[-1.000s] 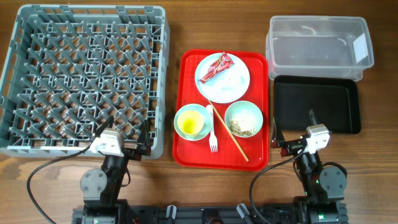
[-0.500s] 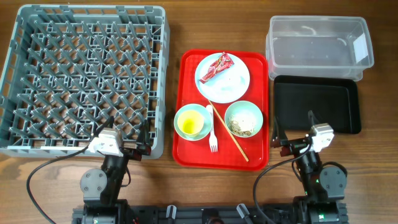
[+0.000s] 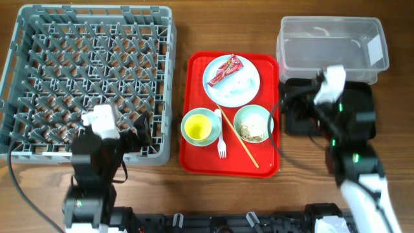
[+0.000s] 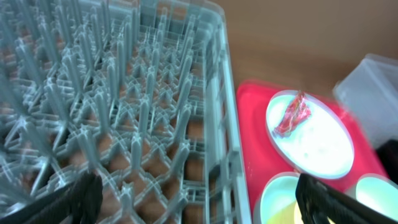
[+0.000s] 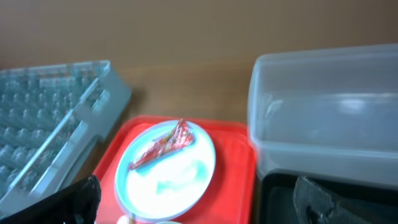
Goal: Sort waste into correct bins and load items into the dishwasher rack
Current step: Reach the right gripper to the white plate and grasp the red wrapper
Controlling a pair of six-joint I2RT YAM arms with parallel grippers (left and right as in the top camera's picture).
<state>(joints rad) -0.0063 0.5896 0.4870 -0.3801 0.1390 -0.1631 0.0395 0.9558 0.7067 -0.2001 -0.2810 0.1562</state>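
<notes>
The grey-blue rack (image 3: 90,39) fills the left. The red tray (image 3: 268,162) holds a white plate (image 3: 223,94) with the red wrapper (image 3: 226,69) and a faint white napkin (image 3: 244,83). In front of the plate are a pale green bowl (image 3: 187,120) with the yellow cup (image 3: 198,131) in it, a bowl with rice scraps (image 3: 253,129), the white fork (image 3: 220,139) and the wooden stick (image 3: 244,147). The clear tub (image 3: 333,45) and the black tray (image 3: 362,113) are at the right. My left gripper (image 3: 139,128) (image 4: 205,202) is open above the rack's front right corner. My right gripper (image 3: 291,107) (image 5: 199,202) is open above the black tray's left edge.
The rack's right wall (image 4: 217,118) stands between my left gripper and the red tray (image 4: 249,124). The clear tub (image 5: 323,106) abuts the black tray (image 5: 280,199). Bare wooden table (image 3: 194,26) lies behind the red tray.
Both arms have risen from the table's front edge and moved away from it, the left over the rack's front right corner, the right over the black tray. No object has moved.
</notes>
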